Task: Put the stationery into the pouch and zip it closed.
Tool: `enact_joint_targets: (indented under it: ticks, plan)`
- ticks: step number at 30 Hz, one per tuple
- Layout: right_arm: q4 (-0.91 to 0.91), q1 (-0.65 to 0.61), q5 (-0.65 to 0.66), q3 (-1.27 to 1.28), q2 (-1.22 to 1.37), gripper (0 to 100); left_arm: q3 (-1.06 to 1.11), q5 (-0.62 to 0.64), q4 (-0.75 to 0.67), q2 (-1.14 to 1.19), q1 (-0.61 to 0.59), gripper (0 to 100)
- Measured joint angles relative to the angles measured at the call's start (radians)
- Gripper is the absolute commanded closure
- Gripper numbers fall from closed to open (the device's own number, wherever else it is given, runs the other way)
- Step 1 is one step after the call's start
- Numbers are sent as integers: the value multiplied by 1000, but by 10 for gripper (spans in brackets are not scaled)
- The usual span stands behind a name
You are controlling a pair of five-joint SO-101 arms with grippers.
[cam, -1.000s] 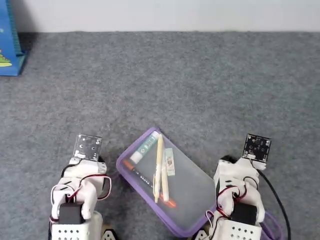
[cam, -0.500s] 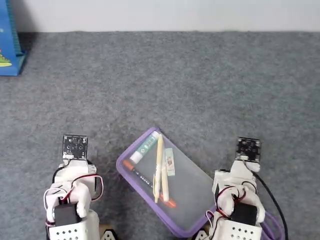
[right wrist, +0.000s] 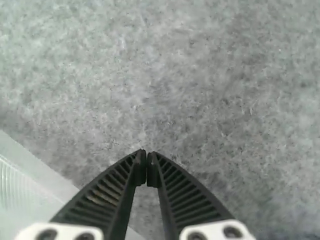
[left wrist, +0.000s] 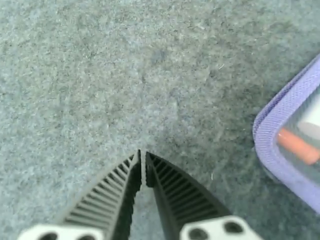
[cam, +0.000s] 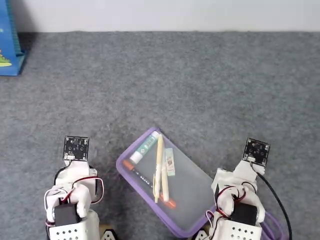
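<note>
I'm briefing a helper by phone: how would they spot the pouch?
On the grey felt table, look at the near edge between the left arm and the right arm. The pouch lies flat there at a slant. It is the only see-through thing, a rectangle with a purple border and pens showing inside.

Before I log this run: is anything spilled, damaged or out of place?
Nothing stands out. The pouch lies slanted between the arms, stationery within its outline, none on the carpet. The left end effector and right end effector are shut.
</note>
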Motion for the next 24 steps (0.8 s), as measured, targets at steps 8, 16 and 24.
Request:
enact_joint_targets:
  ticks: [8,16,24]
  plan:
    - [0,0,-14,0,0,990,0,0,0,0,0,986]
    - [0,0,-14,0,0,990,0,0,0,0,0,986]
    - [0,0,-17,0,0,990,0,0,0,0,0,986]
